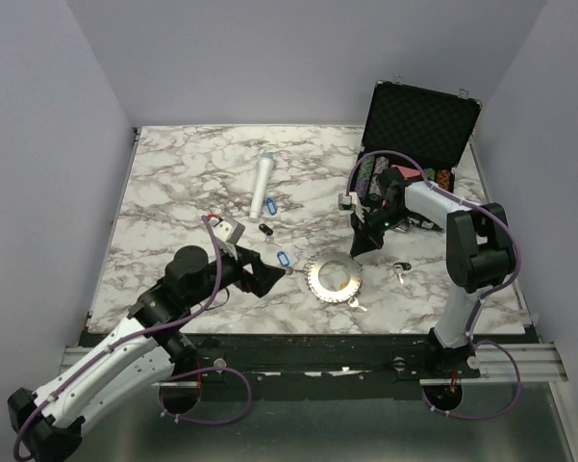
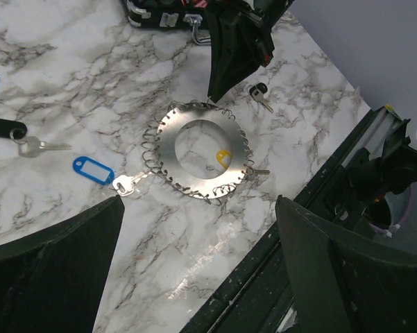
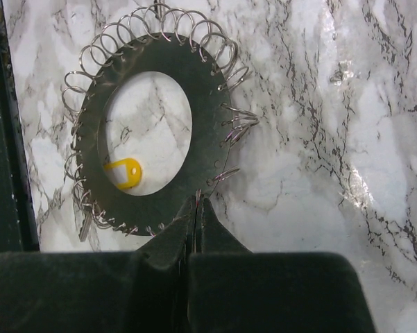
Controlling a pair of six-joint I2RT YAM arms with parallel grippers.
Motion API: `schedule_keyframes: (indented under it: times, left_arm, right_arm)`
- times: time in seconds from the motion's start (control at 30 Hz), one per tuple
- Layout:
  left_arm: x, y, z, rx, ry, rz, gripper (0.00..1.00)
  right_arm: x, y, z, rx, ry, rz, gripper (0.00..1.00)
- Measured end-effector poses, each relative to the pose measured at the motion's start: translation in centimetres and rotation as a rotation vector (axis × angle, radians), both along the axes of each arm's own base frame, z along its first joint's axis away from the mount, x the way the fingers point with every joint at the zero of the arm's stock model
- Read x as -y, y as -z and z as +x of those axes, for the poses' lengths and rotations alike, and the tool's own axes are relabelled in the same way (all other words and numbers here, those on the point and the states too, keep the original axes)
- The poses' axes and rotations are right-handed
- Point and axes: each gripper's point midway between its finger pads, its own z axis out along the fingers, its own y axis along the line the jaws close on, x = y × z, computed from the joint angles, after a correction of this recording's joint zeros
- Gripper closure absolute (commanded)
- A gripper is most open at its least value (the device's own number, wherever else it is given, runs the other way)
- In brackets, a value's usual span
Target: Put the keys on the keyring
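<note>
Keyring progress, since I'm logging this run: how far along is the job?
Done: the yellow-tagged key seems to hang on the keyring. In hand: the right gripper is shut at its rim; the open left gripper hovers by a blue-tagged key. Left: that one, another blue-tagged key and two black-tagged keys lie loose.

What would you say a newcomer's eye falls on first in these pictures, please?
Probably the keyring, a flat grey disc fringed with wire loops. It lies near the front middle of the table, with a yellow tag showing in its centre hole. Next comes the right gripper, shut, with its tips at the ring's rim, while the left gripper hangs open near a blue-tagged key beside the ring.
</note>
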Motion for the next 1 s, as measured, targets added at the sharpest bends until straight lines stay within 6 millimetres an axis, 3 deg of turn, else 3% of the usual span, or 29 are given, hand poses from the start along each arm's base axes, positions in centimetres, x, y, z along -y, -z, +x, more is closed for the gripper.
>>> schedule_keyframes:
  times: [0.17,0.33,0.43,0.6,0.7,0.8,0.9,1.0]
  left_arm:
    - [3.3,3.3,-0.1,-0.140,0.065,0.039,0.04]
    - [6.1,6.3,-0.4,-0.219,0.106,0.174,0.08]
    - [7.2,7.2,0.0,-0.233,0.105,0.227,0.13]
    - [8.1,8.8,0.5,-0.275,0.095,0.304,0.21]
    - [8.5,10.1,0.6,-0.303,0.094,0.349,0.25]
    - [8.7,11.2,0.9,-0.326,0.092,0.384,0.26]
    - [9.2,11.8,1.3,-0.343,0.092,0.411,0.32]
    - [10.0,12.0,1.8,-0.356,0.092,0.428,0.40]
  right_arm:
    - [0.0,0.7,0.7,-0.017,0.071,-0.024,0.93]
    - [-0.1,0.8,1.7,-0.008,0.122,-0.034,0.72]
    - [-0.1,0.8,2.1,-0.012,0.148,-0.033,0.64]
    - [0.3,0.4,2.6,-0.016,0.182,-0.023,0.63]
    - [0.6,-1.2,3.0,0.004,0.202,0.023,0.62]
    - [0.7,-4.3,3.2,0.055,0.214,0.104,0.62]
    - [0.9,-7.0,2.5,0.098,0.214,0.173,0.61]
    - [0.8,-8.0,1.0,0.094,0.196,0.209,0.61]
